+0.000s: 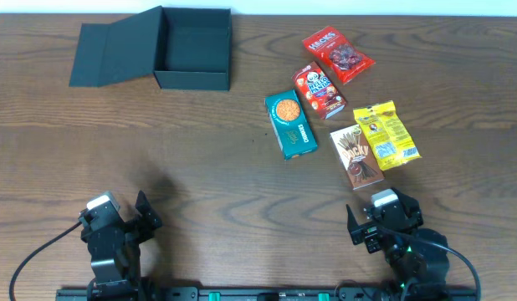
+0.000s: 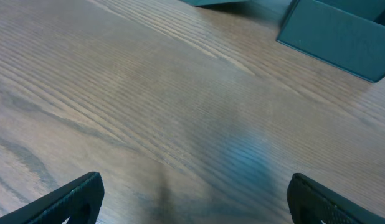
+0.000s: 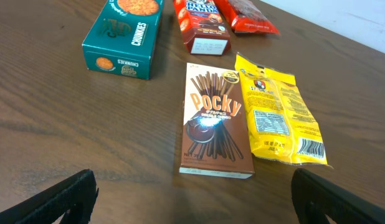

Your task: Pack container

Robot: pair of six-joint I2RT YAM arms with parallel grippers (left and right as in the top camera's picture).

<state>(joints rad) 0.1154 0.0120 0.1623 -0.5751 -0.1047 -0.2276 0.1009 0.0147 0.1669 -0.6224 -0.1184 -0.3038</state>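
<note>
The dark grey-green container (image 1: 191, 48) stands open at the far left of the table, its flap lid (image 1: 116, 55) lying flat to its left; one corner of the container (image 2: 332, 37) shows in the left wrist view. My left gripper (image 1: 146, 213) hovers at the near left edge, open and empty over bare wood (image 2: 192, 199). At the near right, my right gripper (image 1: 359, 224) is open and empty (image 3: 192, 202), just short of the brown Pocky box (image 3: 214, 121). A yellow packet (image 3: 276, 115) lies beside that box.
A teal Chunkies box (image 1: 290, 124), a red Hello Panda box (image 1: 319, 89) and a red snack bag (image 1: 337, 53) lie right of centre, with the Pocky box (image 1: 356, 156) and yellow packet (image 1: 386, 135) nearer me. Wide bare wood separates them from the container.
</note>
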